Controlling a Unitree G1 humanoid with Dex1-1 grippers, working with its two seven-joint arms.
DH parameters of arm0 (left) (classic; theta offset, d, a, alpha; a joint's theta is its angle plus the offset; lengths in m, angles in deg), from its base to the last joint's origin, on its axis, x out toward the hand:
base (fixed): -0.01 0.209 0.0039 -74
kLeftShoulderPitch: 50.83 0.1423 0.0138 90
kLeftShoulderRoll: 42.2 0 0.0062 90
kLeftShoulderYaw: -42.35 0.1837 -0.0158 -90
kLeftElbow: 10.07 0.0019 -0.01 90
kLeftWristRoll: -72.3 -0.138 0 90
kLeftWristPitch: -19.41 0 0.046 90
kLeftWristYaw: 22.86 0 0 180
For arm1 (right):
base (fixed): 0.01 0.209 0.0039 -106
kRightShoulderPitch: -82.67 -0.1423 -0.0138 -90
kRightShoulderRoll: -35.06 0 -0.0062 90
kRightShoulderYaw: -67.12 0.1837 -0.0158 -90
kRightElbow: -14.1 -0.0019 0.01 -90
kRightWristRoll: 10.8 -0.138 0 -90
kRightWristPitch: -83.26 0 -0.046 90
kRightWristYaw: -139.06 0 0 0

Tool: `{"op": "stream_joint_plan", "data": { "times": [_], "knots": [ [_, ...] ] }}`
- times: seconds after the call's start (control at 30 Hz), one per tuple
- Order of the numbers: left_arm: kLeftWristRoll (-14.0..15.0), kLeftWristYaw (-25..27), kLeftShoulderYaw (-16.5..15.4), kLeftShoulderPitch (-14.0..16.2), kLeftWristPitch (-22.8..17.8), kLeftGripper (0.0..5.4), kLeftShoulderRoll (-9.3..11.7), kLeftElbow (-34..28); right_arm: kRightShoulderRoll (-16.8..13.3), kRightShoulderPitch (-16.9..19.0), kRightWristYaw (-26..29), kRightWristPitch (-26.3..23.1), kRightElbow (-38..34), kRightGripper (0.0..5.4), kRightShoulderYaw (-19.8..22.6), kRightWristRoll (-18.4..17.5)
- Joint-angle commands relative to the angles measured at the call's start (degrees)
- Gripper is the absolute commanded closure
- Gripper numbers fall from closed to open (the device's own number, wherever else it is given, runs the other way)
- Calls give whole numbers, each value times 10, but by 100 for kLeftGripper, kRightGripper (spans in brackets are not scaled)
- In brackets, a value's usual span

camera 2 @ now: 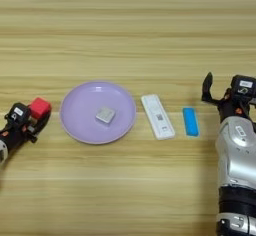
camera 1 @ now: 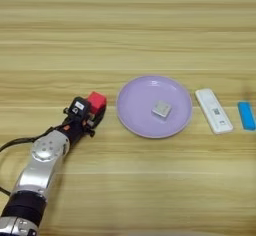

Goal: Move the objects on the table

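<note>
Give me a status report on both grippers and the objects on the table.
Left gripper shut on red cube, left of plate. Right gripper open, idle at right. Silver block on plate; white device and blue piece beside it. Nothing blocking.

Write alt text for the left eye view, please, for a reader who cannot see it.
The left gripper is at a small red cube on the wooden table. To its right, a lilac plate holds a silver-grey block; further right lie a white device and a blue bar.
</note>
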Motion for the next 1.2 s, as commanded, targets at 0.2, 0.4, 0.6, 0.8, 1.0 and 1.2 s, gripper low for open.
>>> {"op": "stream_joint_plan", "data": {
  "times": [0.2,0.4,0.6,0.8,1.0,1.2],
  "knots": [
    [23,-27,-41,21,-25,311,-11,-12,2,-1,0,-9,-3,0,-5,1],
    [38,-24,-45,26,-45,311,-20,-83,2,-1,-1,-10,-4,0,-7,1],
    [35,-34,-12,15,-89,311,-54,-179,3,1,-2,-11,-8,0,-8,1],
    [28,-41,5,7,-113,311,-73,-209,5,2,-3,-11,-10,0,-10,2],
    [16,-40,33,7,-120,311,-87,-210,5,1,-3,-10,-8,0,-11,1],
    [-5,-32,59,11,-128,311,-85,-192,4,1,-2,-10,-7,0,-12,1]
  ]
}}
